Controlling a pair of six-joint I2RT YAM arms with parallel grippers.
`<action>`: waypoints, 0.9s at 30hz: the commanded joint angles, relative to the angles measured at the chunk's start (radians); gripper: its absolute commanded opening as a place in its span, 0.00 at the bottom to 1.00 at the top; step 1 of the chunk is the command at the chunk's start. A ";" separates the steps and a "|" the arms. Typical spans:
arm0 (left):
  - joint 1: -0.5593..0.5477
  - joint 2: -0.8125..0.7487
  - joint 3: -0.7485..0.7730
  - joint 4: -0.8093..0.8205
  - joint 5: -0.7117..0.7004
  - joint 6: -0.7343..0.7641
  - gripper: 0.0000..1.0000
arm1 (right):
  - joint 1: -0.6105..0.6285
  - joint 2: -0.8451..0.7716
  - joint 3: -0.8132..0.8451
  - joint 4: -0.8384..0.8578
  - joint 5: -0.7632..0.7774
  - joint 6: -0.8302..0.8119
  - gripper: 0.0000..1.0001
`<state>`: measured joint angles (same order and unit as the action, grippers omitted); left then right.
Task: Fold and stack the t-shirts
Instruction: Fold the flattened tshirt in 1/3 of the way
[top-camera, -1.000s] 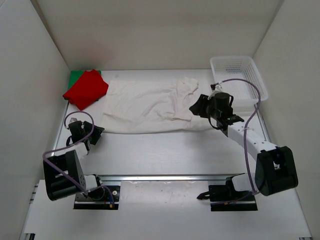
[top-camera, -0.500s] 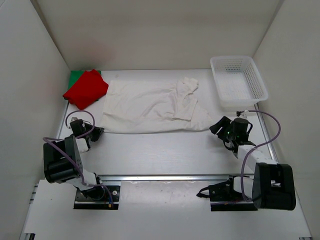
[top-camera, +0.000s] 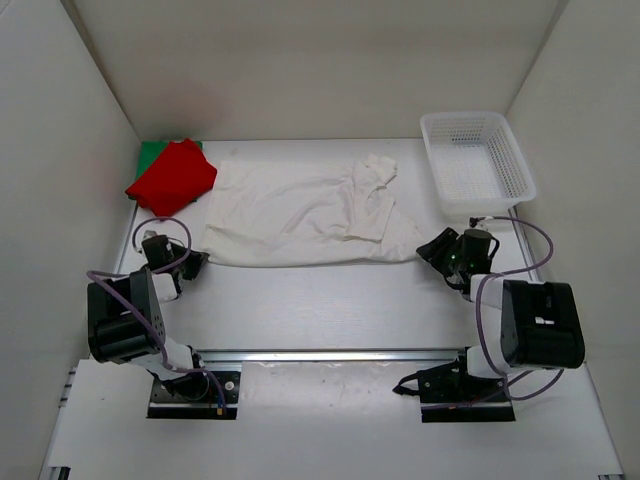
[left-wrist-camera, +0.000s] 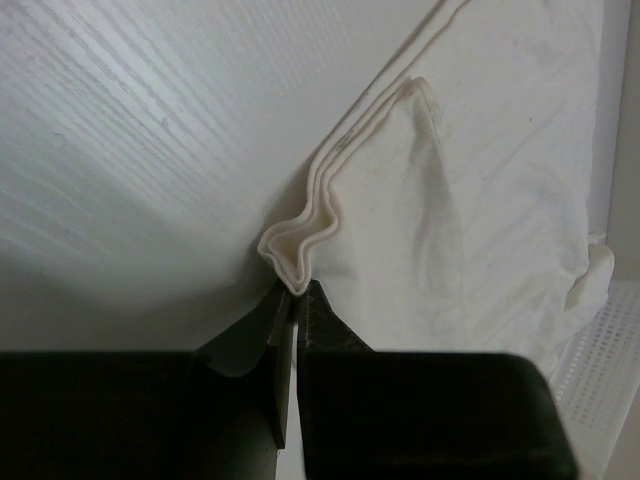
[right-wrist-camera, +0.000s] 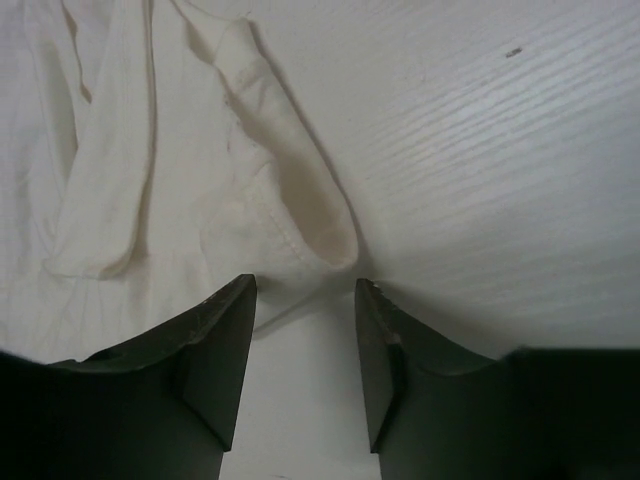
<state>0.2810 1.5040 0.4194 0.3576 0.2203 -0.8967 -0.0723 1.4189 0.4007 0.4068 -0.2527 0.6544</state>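
Two grippers are sitting low at the near corners of the white shirt (top-camera: 290, 212), most likely because raising both corners together is how the near hem gets carried over for a fold. The left gripper (left-wrist-camera: 295, 292) is pinching the near-left corner, its jaws pressed together on a small bunched ridge of layered hem. The right gripper (right-wrist-camera: 305, 285) is standing spread, with the near-right corner lying on the table (top-camera: 320, 300) between its jaws and not clamped. By my judgement it is needing to close before any lift. The white shirt is lying spread across the middle of the table, and its right part is lying bunched and doubled over, which may be spoiling a clean fold. Farther back at the left, the red shirt (top-camera: 172, 178) is resting folded on the green shirt (top-camera: 150, 153), just beside the white one. The basket (top-camera: 477, 116) is sitting at the far right, apart from the cloth.
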 joint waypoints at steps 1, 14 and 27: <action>-0.011 -0.007 0.045 -0.009 -0.030 0.018 0.00 | 0.003 0.046 0.052 0.098 0.015 0.053 0.37; 0.003 -0.010 0.318 -0.169 0.004 0.093 0.00 | 0.017 -0.046 0.161 0.009 0.084 -0.012 0.00; 0.015 -0.214 0.746 -0.468 0.331 0.176 0.00 | 0.123 -0.494 0.580 -0.498 0.224 -0.245 0.00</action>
<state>0.2745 1.4036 1.0897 -0.0582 0.4213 -0.7074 0.0265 0.9894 0.8383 0.0299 -0.1036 0.5091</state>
